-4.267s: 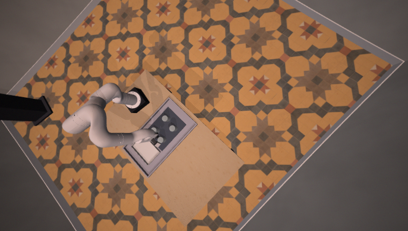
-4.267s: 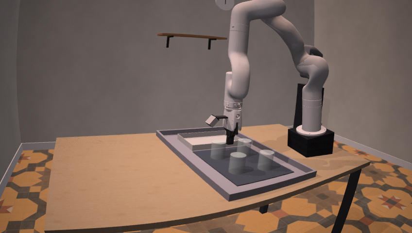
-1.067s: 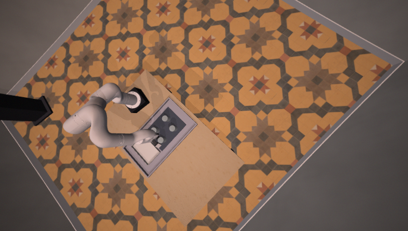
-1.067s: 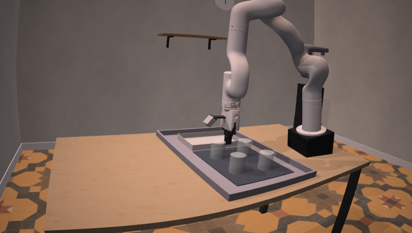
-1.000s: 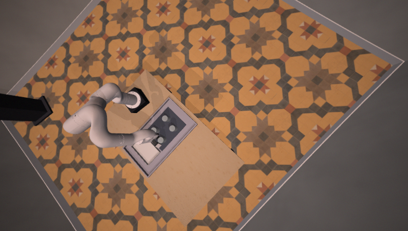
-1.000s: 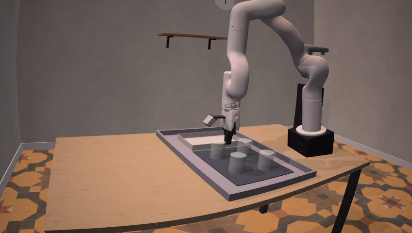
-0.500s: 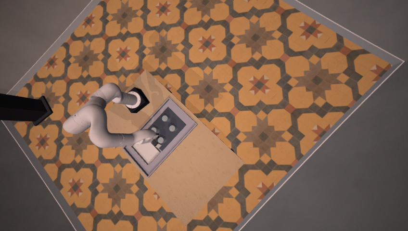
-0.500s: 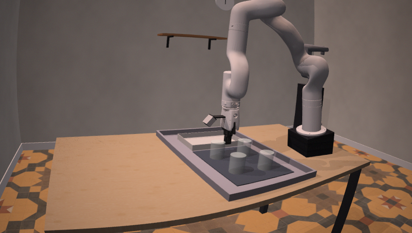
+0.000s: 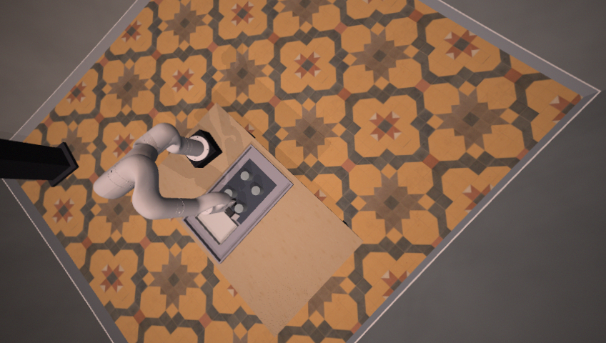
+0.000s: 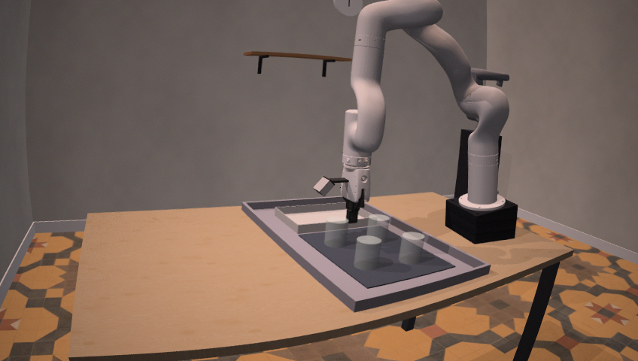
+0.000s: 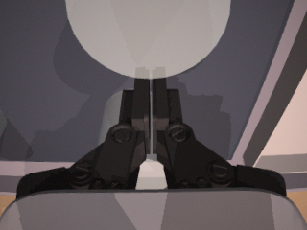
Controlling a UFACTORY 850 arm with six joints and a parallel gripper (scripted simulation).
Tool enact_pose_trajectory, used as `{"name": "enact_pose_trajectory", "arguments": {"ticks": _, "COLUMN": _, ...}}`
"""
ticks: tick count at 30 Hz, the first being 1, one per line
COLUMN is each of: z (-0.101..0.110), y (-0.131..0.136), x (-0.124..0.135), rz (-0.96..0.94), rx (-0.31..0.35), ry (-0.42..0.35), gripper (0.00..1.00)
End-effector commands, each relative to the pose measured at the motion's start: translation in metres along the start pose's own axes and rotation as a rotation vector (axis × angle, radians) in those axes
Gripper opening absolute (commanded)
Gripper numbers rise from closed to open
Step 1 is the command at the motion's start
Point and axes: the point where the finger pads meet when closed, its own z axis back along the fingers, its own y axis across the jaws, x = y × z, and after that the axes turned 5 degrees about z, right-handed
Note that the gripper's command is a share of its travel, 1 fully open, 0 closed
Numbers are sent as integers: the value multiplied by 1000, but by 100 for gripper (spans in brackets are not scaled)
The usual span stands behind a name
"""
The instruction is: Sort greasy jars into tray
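Four clear glass jars stand mouth down on the dark mat (image 10: 380, 259). They are one by the tray, one at the back (image 10: 378, 226) (image 9: 228, 192), one in front (image 10: 368, 251) and one on the right (image 10: 412, 246). My gripper (image 10: 352, 216) (image 9: 231, 206) is shut and empty. It is low between the two jars nearest the tray. In the wrist view its tips point at the side of the jar by the tray and look to be against it. The pale tray (image 10: 313, 218) (image 9: 219, 225) is empty.
Mat and tray lie inside a grey rimmed steel panel (image 10: 358, 295) on the wooden table. My arm's black base (image 10: 481, 219) stands at the table's back right corner. The mat's edge and the tray's rim (image 11: 269, 128) are just right of the fingers.
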Motion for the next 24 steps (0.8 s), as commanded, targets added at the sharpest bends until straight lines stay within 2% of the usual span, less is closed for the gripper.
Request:
{"name": "enact_pose_trajectory", "arguments": {"ticks": 1, "z": 1, "y": 0, "x": -1, "rz": 0, "rx": 1, "ry": 2, "gripper": 0}}
{"name": "enact_pose_trajectory", "arguments": {"ticks": 24, "z": 3, "y": 0, "x": -4, "rz": 0, "rx": 1, "ry": 2, "gripper": 0}}
